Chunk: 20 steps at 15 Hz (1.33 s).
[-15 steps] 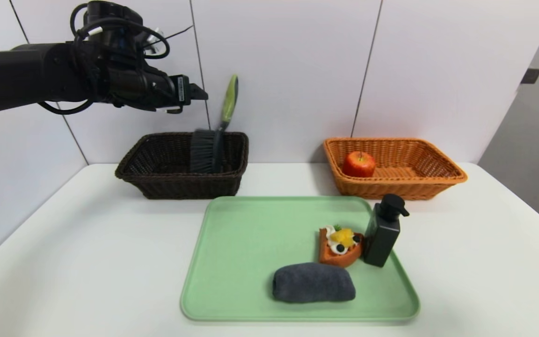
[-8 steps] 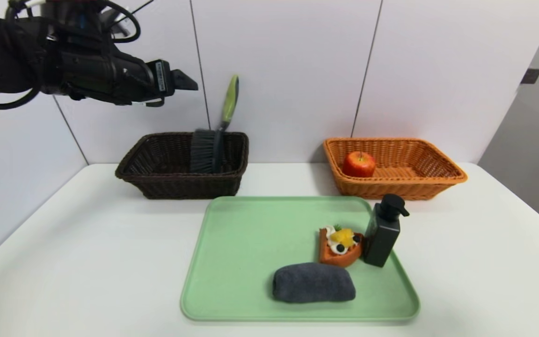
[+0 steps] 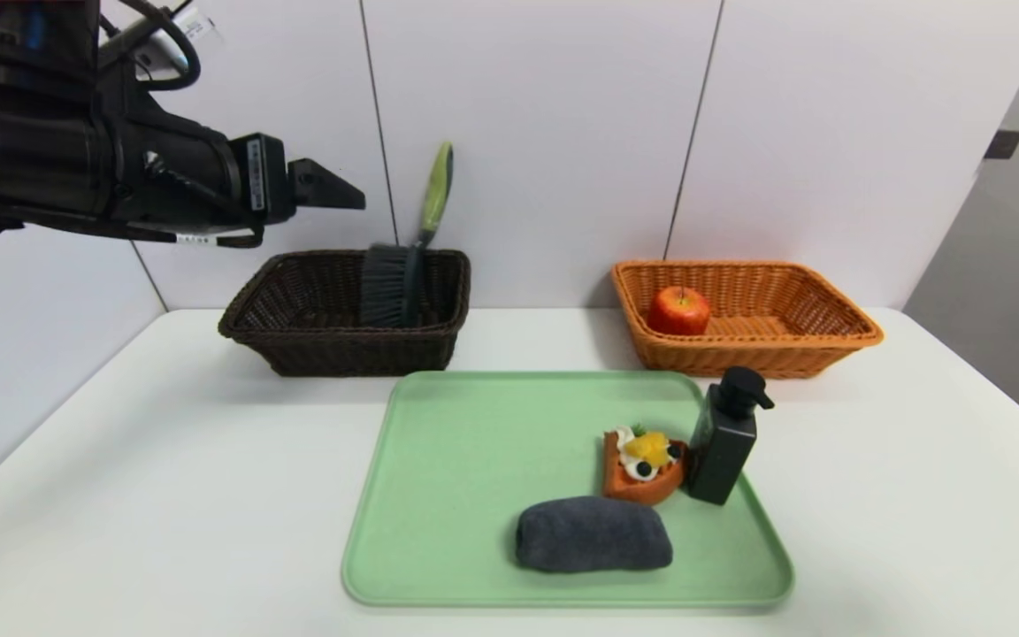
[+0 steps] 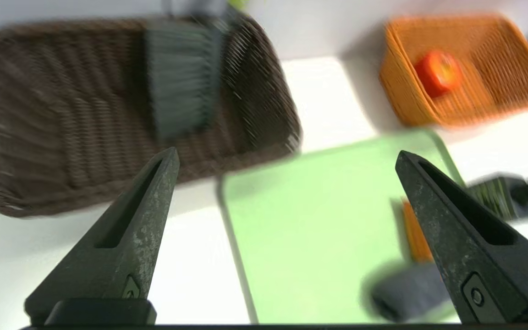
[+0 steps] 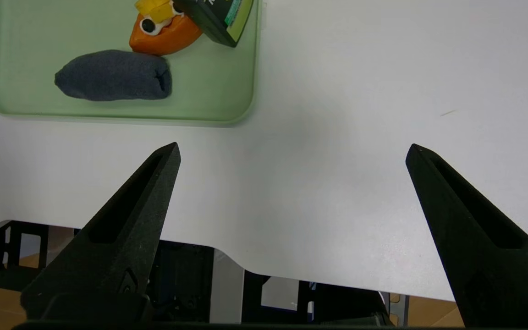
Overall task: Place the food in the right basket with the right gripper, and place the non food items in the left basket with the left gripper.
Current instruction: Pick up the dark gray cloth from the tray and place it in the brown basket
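- Head view: your left gripper [image 3: 333,184] has pulled back from above the left basket [image 3: 297,341] since 1 second ago and now hangs high, short of it, holding nothing. The hand brush [image 3: 390,283] stays where it was, bristles down in that basket with the green handle against the wall, so read 1 non-food item as delivered. The apple [image 3: 678,310] sits in the right basket [image 3: 828,341]. On the tray [image 3: 474,460] remain the cloth roll [image 3: 593,534], the tart slice [image 3: 642,467] and the pump bottle [image 3: 725,438], tart and bottle touching.
- Left wrist view: jaws spread wide and empty; the brush head [image 4: 179,85] lies in the dark basket beyond them.
- Right wrist view: the right gripper [image 5: 291,151] is parked over the surface [image 5: 360,137] near its edge, jaws spread, nothing between them.
- Your call, judged: 2 items sorted, 3 left; cloth roll next for the left arm looks easiest.
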{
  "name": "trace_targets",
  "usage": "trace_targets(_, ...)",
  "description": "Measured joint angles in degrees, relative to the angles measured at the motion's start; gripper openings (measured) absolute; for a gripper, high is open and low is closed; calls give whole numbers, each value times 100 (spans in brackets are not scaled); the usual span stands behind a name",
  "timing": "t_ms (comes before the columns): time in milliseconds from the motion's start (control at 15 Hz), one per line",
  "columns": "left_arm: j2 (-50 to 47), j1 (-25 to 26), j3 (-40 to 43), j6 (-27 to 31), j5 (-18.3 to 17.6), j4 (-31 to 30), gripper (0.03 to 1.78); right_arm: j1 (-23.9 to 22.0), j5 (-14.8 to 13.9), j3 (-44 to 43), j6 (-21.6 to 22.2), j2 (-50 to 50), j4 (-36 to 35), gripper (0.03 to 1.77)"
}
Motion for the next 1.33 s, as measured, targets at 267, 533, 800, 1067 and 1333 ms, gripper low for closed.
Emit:
trace_targets(267,-391,-1312,942,380,0,-27,168,-10,0,146,10,-59,-151,170)
trace_targets(533,-254,-2264,1488,1581,-30,-33,169,-10,5,402,10,-155,-566,170)
trace_targets(800,247,-2855,1558,2171,-30,-96,169,-21,6,430,10,-180,-595,170)
trace_targets(1067,818,-3170,1568,2402,-265,-479,169,-24,9,435,0,-188,-596,170)
trace_targets(1333,1436,-3235,1574,2408,-289,-951,169,-49,13,436,0,-185,-596,170)
